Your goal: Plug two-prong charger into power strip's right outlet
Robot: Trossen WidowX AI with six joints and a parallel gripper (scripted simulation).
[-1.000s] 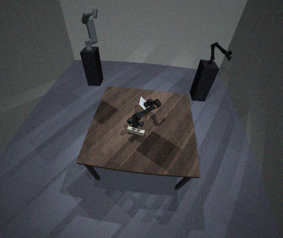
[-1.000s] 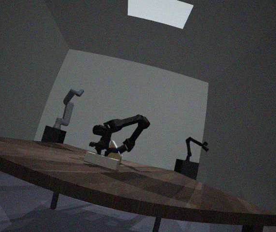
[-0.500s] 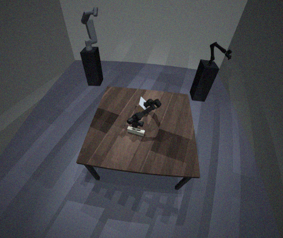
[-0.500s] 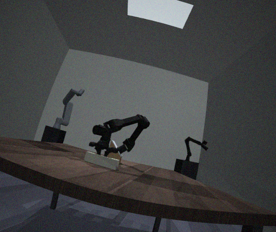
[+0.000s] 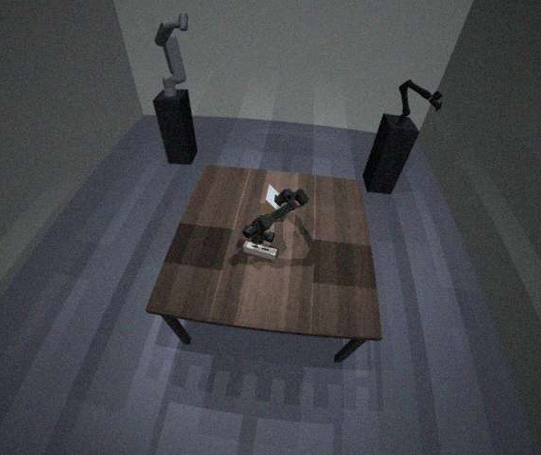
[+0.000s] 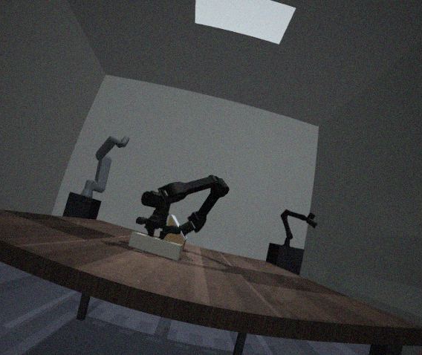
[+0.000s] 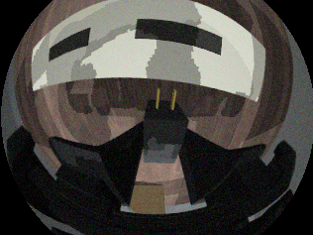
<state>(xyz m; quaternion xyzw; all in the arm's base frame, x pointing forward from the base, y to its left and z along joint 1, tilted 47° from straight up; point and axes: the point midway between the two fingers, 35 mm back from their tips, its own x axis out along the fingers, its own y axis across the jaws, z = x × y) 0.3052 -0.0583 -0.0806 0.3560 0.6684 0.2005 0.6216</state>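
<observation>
The black charger is between the two fingertips in the wrist view, its two brass prongs pointing toward the power strip and clear of it. My gripper is shut on the charger. The pale power strip lies on the table. In the wrist view its top shows one short dark recess at the left and a longer dark one right of the middle; single slots cannot be made out. In the top and exterior views the gripper is close behind the strip, and the charger is too small and dark to tell there.
A tilted panel, white on one face and tan on the other, stands behind the gripper near the arm. The wooden table bears everything. Two other arms stand on black pedestals beyond the table.
</observation>
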